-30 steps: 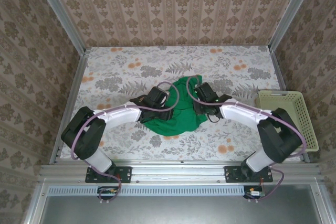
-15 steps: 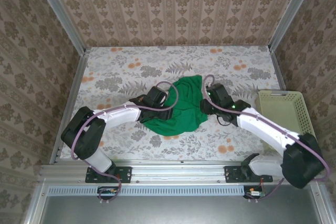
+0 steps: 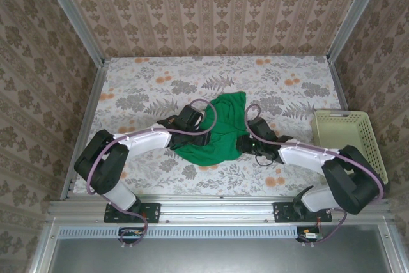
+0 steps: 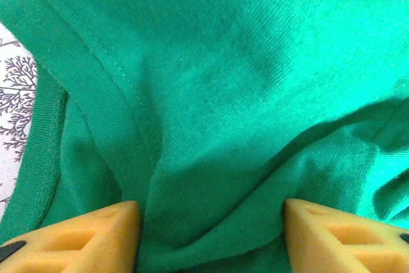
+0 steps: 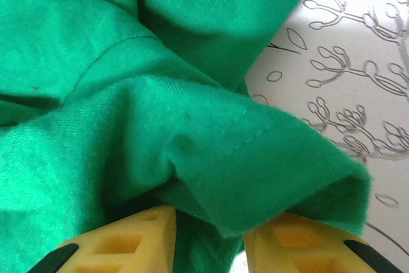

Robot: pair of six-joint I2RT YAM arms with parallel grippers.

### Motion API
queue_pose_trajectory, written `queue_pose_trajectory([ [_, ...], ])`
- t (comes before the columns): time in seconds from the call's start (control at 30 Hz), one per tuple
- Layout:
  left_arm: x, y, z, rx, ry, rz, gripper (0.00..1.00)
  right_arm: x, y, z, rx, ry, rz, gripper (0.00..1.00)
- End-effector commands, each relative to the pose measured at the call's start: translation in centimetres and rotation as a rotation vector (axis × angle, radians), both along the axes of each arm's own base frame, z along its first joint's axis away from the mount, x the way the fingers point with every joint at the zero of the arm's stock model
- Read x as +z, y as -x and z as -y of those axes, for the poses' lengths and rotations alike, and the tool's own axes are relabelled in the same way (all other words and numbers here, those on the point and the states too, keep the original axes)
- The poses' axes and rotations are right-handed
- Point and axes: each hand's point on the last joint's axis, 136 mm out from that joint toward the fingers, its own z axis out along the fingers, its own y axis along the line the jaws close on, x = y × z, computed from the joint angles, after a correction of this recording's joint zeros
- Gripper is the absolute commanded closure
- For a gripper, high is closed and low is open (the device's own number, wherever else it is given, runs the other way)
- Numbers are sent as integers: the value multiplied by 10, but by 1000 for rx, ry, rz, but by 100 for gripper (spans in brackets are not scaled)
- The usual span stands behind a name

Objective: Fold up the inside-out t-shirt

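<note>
The bright green t-shirt (image 3: 220, 129) lies crumpled in the middle of the table, between the two arms. My left gripper (image 3: 206, 135) is at its left side and stands open. In the left wrist view the yellow fingers (image 4: 77, 238) sit wide apart, green cloth (image 4: 211, 126) with a stitched hem bulging between them. My right gripper (image 3: 241, 142) is at the shirt's right edge. In the right wrist view its fingers (image 5: 128, 244) are partly apart, and a folded hemmed edge of the t-shirt (image 5: 255, 158) lies over the gap between them. I see no firm pinch.
A pale yellow-green plastic basket (image 3: 358, 142) stands at the right edge of the table. The floral tablecloth (image 3: 147, 87) lies bare to the left and behind the shirt. Patterned walls and metal rails close in the table on three sides.
The right arm swung out to the right, then came back lower onto the shirt's right edge. The shirt's far part looks about the same. The left arm has held still.
</note>
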Motion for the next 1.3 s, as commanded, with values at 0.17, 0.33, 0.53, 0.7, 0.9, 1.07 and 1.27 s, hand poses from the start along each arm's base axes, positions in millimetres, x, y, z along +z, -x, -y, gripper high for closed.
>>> queue_pose_trajectory([
  [0.17, -1, 7, -4, 9, 3, -20, 39, 19, -42, -15, -5, 3, 82, 69],
  [0.33, -2, 6, -8, 20, 0, -14, 39, 19, -45, -6, 1, 82, 88, 75],
  [0.53, -3, 5, -10, 30, -14, -9, 39, 28, -39, 5, 11, 132, 106, 94],
  [0.7, 1, 1, -11, 44, -20, 4, 38, 44, -25, 15, 5, 132, 128, 100],
  [0.9, 22, -5, -19, 102, 22, 48, 35, 55, 3, 42, -32, 172, 122, 100],
  [1.07, 46, -10, -26, 142, 157, 18, 28, 54, 26, 69, -99, 217, 107, 100],
  [1.27, 42, -12, -31, 135, 136, -19, 29, 54, 35, 78, -158, 173, 139, 100],
])
